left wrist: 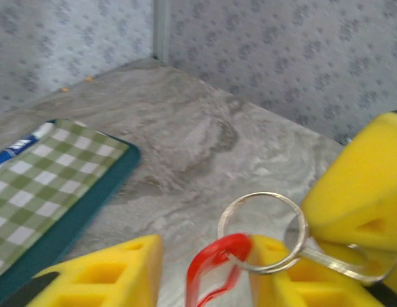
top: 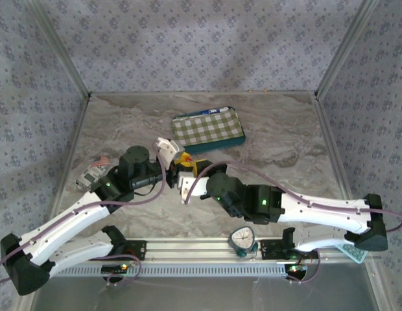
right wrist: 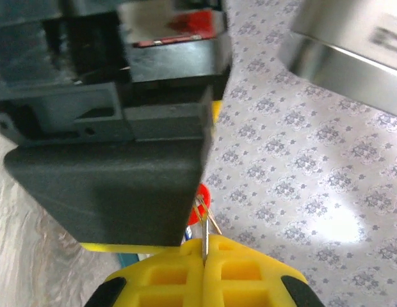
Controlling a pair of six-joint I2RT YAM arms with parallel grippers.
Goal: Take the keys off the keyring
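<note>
The silver keyring [left wrist: 262,230] hangs in the air between the two grippers above the middle of the table. A red key [left wrist: 214,268] dangles from it, blurred, in the gap between my left gripper's [left wrist: 205,256] yellow fingers [left wrist: 102,275], which stand apart and open. My right gripper [right wrist: 203,256] is shut on the blade of a silver key [right wrist: 204,246] that is threaded on the ring [right wrist: 205,214]. That grip also shows at the right of the left wrist view, yellow pad [left wrist: 358,192] over the silver key [left wrist: 326,256]. From above, both grippers meet at the red key [top: 186,160].
A green checked pouch [top: 209,129] with a teal edge lies just behind the grippers, its corner [left wrist: 51,185] close to the left fingers. A small clock [top: 242,240] stands at the front rail. A small box [top: 94,172] lies at the left. Patterned walls enclose the table.
</note>
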